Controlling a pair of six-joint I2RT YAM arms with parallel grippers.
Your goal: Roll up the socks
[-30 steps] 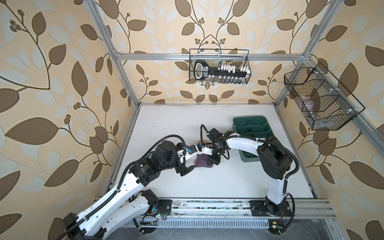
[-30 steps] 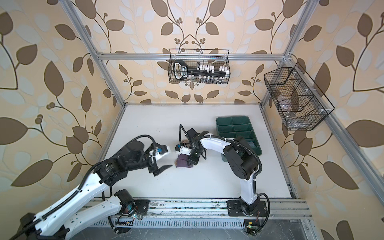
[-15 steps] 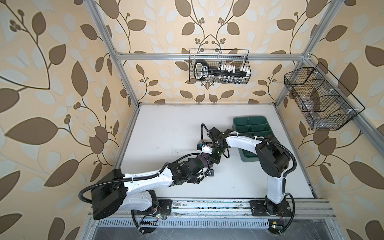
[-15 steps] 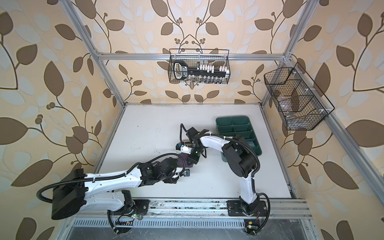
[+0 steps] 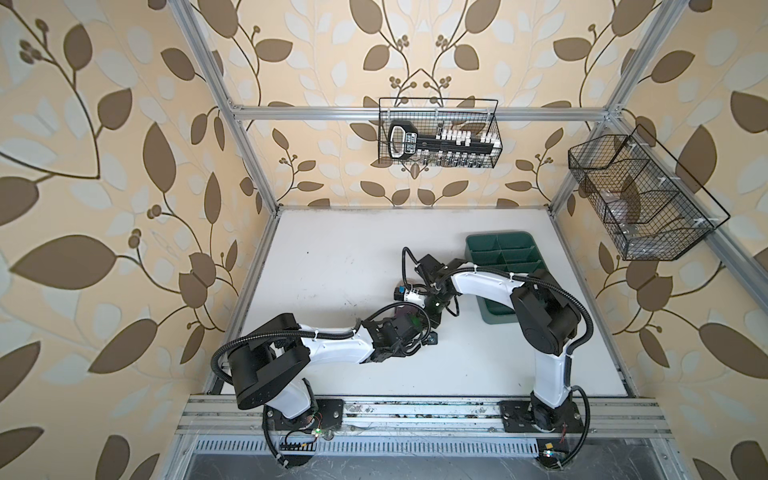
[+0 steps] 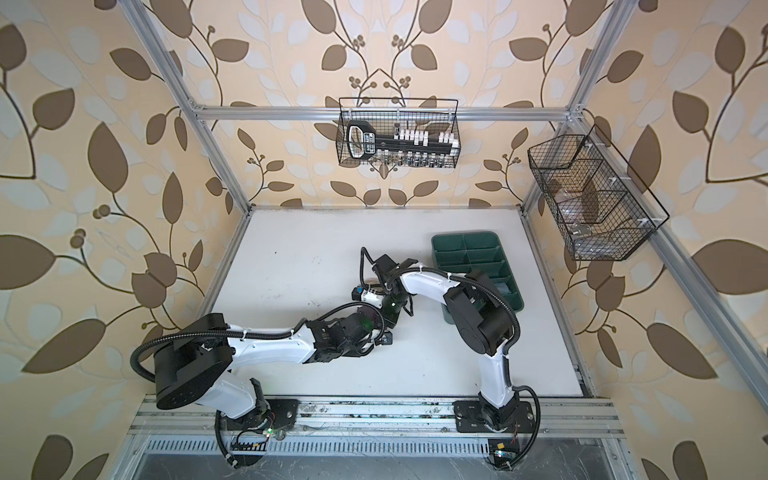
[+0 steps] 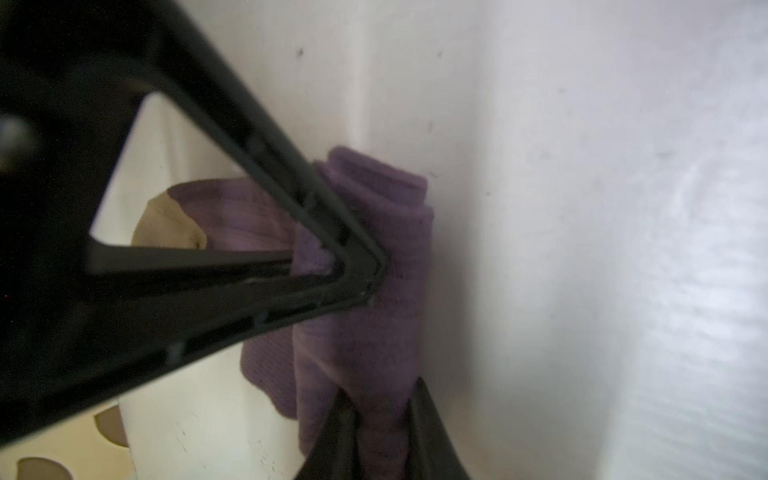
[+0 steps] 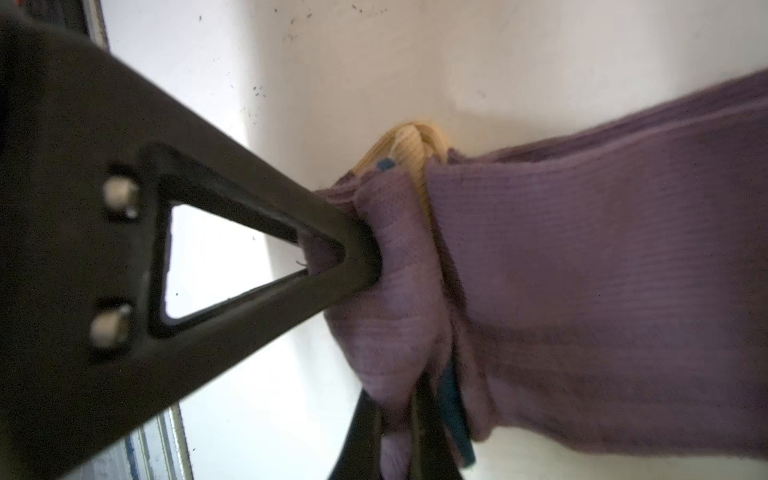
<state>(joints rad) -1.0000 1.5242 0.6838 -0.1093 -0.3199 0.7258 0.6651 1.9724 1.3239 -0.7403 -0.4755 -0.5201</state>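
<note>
A purple sock (image 7: 365,332) with a tan toe (image 8: 411,141) and a dark blue stripe lies partly rolled on the white table, held at both ends. In the left wrist view my left gripper (image 7: 380,419) is shut on one end of the roll. In the right wrist view my right gripper (image 8: 395,436) is shut on a fold of the same sock. In both top views the two grippers (image 5: 417,322) (image 5: 434,313) meet mid-table and hide all but a sliver of the sock (image 5: 402,310). A small grey-blue shape (image 6: 502,286) sits in a tray compartment; whether it is the other sock I cannot tell.
A green divided tray (image 5: 498,241) stands at the right of the table, partly under my right arm. Two wire baskets hang on the walls, one at the back (image 5: 438,139) and one at the right (image 5: 640,208). Bare white table (image 5: 332,257) spreads to the left and front.
My left arm swung in from the left, dropped low over the table and its gripper went from wide open to shut on the sock. The right gripper kept its hold in place.
</note>
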